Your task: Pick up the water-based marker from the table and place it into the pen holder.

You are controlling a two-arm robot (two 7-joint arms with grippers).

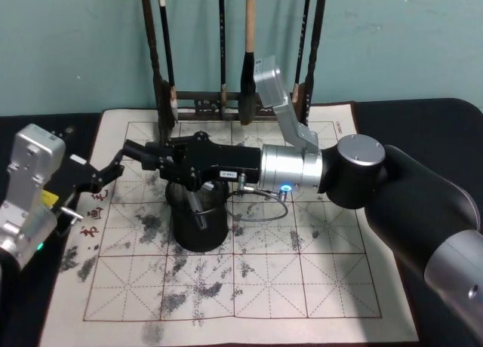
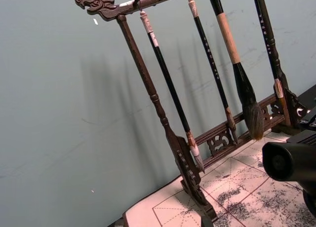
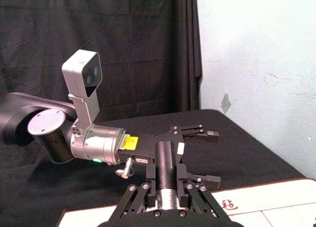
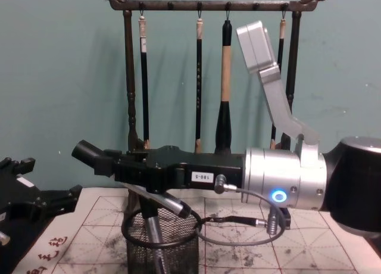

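Above the pen holder [image 1: 199, 225], marker [image 4: 90, 153] clamped in right gripper's [image 1: 134, 152] jaws.

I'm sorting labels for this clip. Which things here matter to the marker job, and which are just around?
Job: pen holder; right pincer above it.
Lying about: brush rack; hanging brushes; stained mat; left pincer, parked open at the left.

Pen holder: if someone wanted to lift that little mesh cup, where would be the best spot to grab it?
Probably the thick rim of the pen holder, with one finger inside and one outside, because the round mesh wall looks too wide to span. Come straight down on the near edge, since the right gripper, holding the marker, hangs over the far part.
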